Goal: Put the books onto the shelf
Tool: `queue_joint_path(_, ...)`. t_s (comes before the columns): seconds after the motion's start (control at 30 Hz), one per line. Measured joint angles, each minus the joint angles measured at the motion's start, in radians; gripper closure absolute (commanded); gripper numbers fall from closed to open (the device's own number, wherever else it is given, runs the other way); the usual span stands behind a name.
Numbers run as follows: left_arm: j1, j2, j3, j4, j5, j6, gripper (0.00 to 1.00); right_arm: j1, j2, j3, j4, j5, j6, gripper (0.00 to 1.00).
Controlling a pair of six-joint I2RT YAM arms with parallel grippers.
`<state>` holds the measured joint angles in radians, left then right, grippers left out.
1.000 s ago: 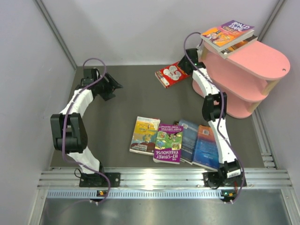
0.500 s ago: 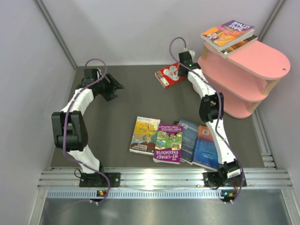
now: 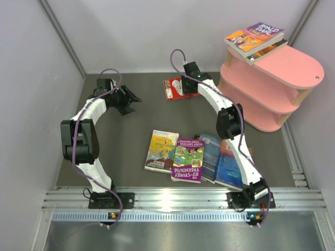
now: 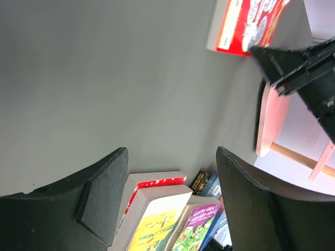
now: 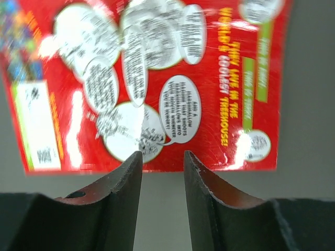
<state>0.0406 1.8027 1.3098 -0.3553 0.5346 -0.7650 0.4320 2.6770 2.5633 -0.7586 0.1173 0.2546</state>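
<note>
Overhead view, shelf: pink three-tier shelf [image 3: 293,65] of oval boards on pale wooden posts, standing at the far right of the dark grey worktop [image 3: 131,136].
Overhead view, shelved books: purple Roald Dahl paperback [image 3: 255,35] lying flat at the left end of the top board; stacked on a brown-orange paperback [image 3: 268,51].
Overhead view, loose books: yellow paperback [image 3: 162,150], purple Treehouse paperback [image 3: 188,159] and two blue paperbacks [image 3: 230,164] in an overlapping row on the worktop near the arm bases; red paperback [image 3: 168,89] lying apart at far centre, left of the shelf.
Overhead view, right pincer: right pincer [image 3: 184,89] lowered over the red paperback; arm stretched far forward.
Overhead view, left pincer: left pincer [image 3: 133,102] over bare worktop at far left, well apart from every book; jaws spread.
Left wrist view, left pincer: fingers [image 4: 102,204] set wide; only worktop between them; nothing held; yellow and purple covers show below the tips; red paperback and right pincer at upper right, a pink board beside them.
Right wrist view, right pincer: fingers [image 5: 120,193] drawn near each other, a narrow slit left; nothing clasped; tips lie over the near edge of the red paperback, its cover showing white speech bubbles; contact with the cover cannot be told.
</note>
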Motion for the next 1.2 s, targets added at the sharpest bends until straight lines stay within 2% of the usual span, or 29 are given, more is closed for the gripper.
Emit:
queue_joint_path(0.27,-0.005,0.04,0.03,0.004,0.002,0.0,0.26,0.047,-0.092,-0.117,-0.067,-0.265,0.045,0.69)
queue_joint_path(0.4,-0.018,0.14,0.144,0.004,0.0,-0.011,0.26,0.056,-0.223,-0.315,-0.018,-0.315,0.1,0.65)
queue_joint_path(0.5,-0.034,0.207,0.233,0.011,0.0,-0.023,0.27,0.05,-0.325,-0.397,0.033,-0.317,0.153,0.3)
queue_joint_path(0.53,-0.04,0.219,0.249,0.012,0.0,-0.026,0.27,0.039,-0.345,-0.393,0.064,-0.319,0.18,0.26)
queue_joint_path(0.6,-0.058,0.228,0.262,0.015,0.0,-0.031,0.27,0.007,-0.348,-0.325,0.116,-0.318,0.223,0.07)
queue_joint_path(0.67,-0.073,0.228,0.26,0.017,0.0,-0.033,0.27,-0.038,-0.304,-0.21,0.171,-0.319,0.251,0.0)
queue_joint_path(0.77,-0.093,0.227,0.236,0.026,0.002,-0.034,0.27,-0.115,-0.219,-0.084,0.294,-0.305,0.298,0.0)
queue_joint_path(0.87,-0.095,0.224,0.201,0.025,0.001,-0.034,0.27,-0.172,-0.124,-0.051,0.389,-0.264,0.332,0.0)
queue_joint_path(0.97,-0.093,0.217,0.182,0.019,-0.002,-0.033,0.27,-0.186,-0.011,-0.035,0.409,-0.211,0.336,0.0)
queue_joint_path(1.0,-0.093,0.211,0.18,0.013,-0.004,-0.031,0.27,-0.18,0.018,-0.026,0.368,-0.2,0.338,0.0)
queue_joint_path(1.2,-0.09,0.166,0.179,-0.005,-0.022,-0.016,0.27,-0.121,0.042,-0.026,0.355,-0.236,0.367,0.0)
